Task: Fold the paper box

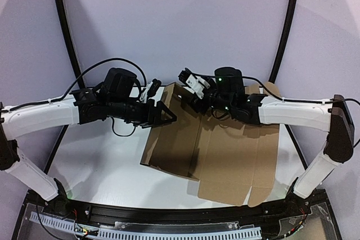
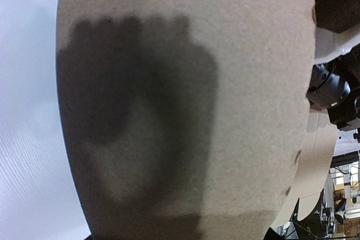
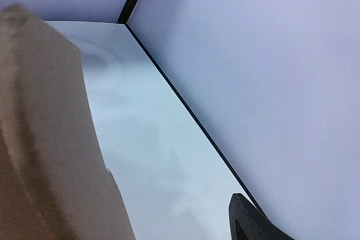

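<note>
- Your top external view looks down from above and behind both arm bases onto the white desk [image 1: 101, 161] and the partly folded brown cardboard box.
- Your left wrist view sits very close to that cardboard, which nearly fills it.
- Your right wrist view looks across the desk to the pale lilac wall [image 3: 270, 54], sharing the cardboard at its left.
</note>
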Motion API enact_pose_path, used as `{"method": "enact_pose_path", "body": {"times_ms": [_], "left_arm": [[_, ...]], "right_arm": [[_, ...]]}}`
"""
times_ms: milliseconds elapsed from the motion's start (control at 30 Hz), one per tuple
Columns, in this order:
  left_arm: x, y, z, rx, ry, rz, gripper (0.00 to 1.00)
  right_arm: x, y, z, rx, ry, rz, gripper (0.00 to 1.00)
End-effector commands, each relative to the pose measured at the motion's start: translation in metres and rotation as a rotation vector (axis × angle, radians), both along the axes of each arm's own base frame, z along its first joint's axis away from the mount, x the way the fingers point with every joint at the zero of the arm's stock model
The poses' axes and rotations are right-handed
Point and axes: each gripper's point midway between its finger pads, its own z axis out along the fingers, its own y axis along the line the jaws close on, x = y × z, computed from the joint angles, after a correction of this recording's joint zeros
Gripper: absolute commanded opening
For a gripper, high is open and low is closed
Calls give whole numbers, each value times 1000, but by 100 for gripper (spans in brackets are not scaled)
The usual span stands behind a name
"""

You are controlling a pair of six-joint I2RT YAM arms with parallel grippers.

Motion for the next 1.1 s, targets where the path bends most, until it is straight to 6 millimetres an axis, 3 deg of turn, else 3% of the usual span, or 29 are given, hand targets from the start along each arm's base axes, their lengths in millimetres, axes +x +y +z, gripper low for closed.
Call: {"method": "enact_pose_path", "body": {"times_ms": [0, 100, 267, 367, 467, 567, 667, 767, 933, 1067], "left_arm": [[-14, -12, 31, -101, -66, -76, 22], [-9, -6, 29, -82, -74, -36, 22], [-4, 5, 29, -72, -89, 14, 21], [-4, 11, 30, -69, -99, 34, 22], [-1, 18, 27, -59, -106, 70, 21], [5, 29, 24, -49, -116, 143, 22], [20, 51, 15, -25, -127, 297, 23], [38, 75, 10, -28, -141, 469, 24], [60, 109, -6, -88, -121, 724, 27], [75, 139, -26, -178, -74, 946, 30]], "right_arm": [[-42, 31, 30, 67, -11, 246, 76], [-64, 28, 29, 17, -25, 342, 93], [-91, 12, 15, -131, 17, 439, 98], [-93, 5, 18, -162, 25, 430, 98], [-84, -1, 39, -80, -9, 346, 98], [-69, -16, 82, 91, -63, 192, 98], [-67, -37, 123, 262, -42, 83, 99], [-73, -53, 152, 400, 31, 34, 98], [-96, -69, 176, 508, 80, 70, 98], [-105, -84, 179, 563, 94, 52, 98]]}}
